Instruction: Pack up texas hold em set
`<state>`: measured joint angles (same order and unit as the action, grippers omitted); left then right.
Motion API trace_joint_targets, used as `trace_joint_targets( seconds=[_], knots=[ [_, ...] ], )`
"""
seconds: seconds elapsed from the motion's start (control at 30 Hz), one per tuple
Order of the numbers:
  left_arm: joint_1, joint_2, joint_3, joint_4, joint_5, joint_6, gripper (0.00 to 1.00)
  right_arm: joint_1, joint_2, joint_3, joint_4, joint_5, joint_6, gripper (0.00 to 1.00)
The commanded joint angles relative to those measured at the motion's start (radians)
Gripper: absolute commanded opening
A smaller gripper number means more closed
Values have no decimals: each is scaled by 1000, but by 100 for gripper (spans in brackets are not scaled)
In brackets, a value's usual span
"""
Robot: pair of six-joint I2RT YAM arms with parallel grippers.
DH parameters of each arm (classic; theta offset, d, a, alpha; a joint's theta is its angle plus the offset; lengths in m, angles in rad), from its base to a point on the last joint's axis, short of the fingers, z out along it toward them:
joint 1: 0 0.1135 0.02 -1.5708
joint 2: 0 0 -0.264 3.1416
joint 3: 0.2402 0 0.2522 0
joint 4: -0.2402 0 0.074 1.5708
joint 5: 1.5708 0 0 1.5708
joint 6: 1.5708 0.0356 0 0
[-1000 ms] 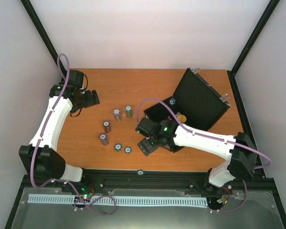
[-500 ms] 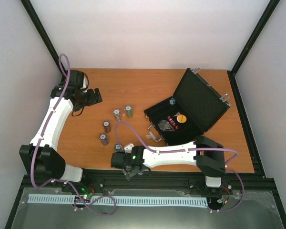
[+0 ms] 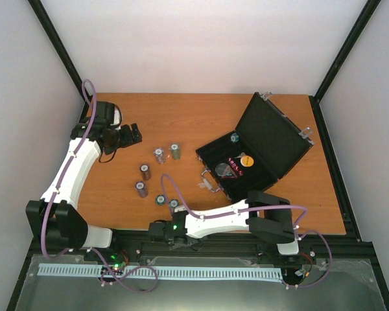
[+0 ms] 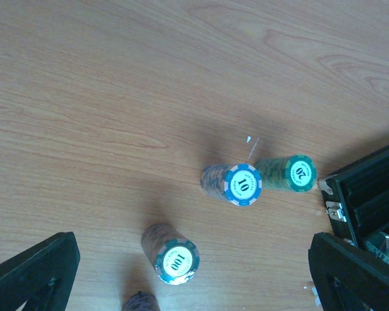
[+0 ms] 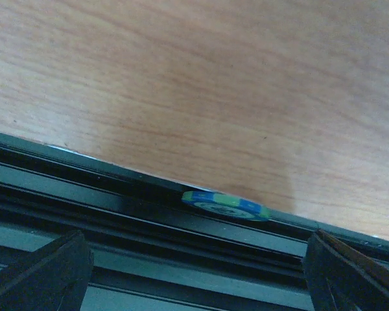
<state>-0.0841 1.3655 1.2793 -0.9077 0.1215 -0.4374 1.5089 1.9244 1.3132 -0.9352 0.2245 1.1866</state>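
Wooden worktop [image 3: 201, 116], white-walled enclosure [image 3: 201, 45]. Case [image 3: 279, 139]: lid raised, right of centre, ready for filling. Chip stacks [image 3: 159, 155]: upright mid-worktop, near left arm [image 3: 74, 162], jaws spread, empty. Stray chip [image 5: 225, 205]: lodged at near rail [image 5: 84, 188]; right arm [image 3: 214, 219] held low over it, jaws spread, empty, seemingly for retrieval.

Even overhead light, soft shadows; wrist views slightly blurred, top view sharp.

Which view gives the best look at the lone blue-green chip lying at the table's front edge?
Right wrist: the chip lies flat near mid-frame, where the wood meets the black rail, its edge stripes clear. In top external the right arm covers that spot. Left wrist shows only chip stacks elsewhere.
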Motion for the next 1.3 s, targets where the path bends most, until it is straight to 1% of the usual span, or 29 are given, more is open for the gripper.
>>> trace_joint_targets(
  seconds=[0.0,0.1,0.17,0.33,0.57,0.8,0.97,1.07,1.27],
  knots=[
    [-1,-24,4,40,36,3,100,30,42,28,-14,22,117,90],
    [-1,-32,-9,51,47,0,100,31,37,-22,30,16,167,89],
    [-2,-38,-18,56,53,0,100,31,29,-52,42,25,201,87],
    [-2,-46,-34,60,64,2,100,30,35,-73,49,43,243,82],
    [-2,-61,-46,68,81,-1,100,14,17,-135,60,60,300,81],
    [-2,-63,-48,73,88,-6,100,-23,2,-195,88,67,282,81],
    [-2,-66,-49,72,83,-6,100,-40,-12,-233,128,63,259,77],
    [-2,-66,-52,73,80,-5,100,-42,-9,-228,149,61,227,76],
    [-2,-63,-52,69,76,4,100,-41,12,-181,113,71,187,66]
  ],
)
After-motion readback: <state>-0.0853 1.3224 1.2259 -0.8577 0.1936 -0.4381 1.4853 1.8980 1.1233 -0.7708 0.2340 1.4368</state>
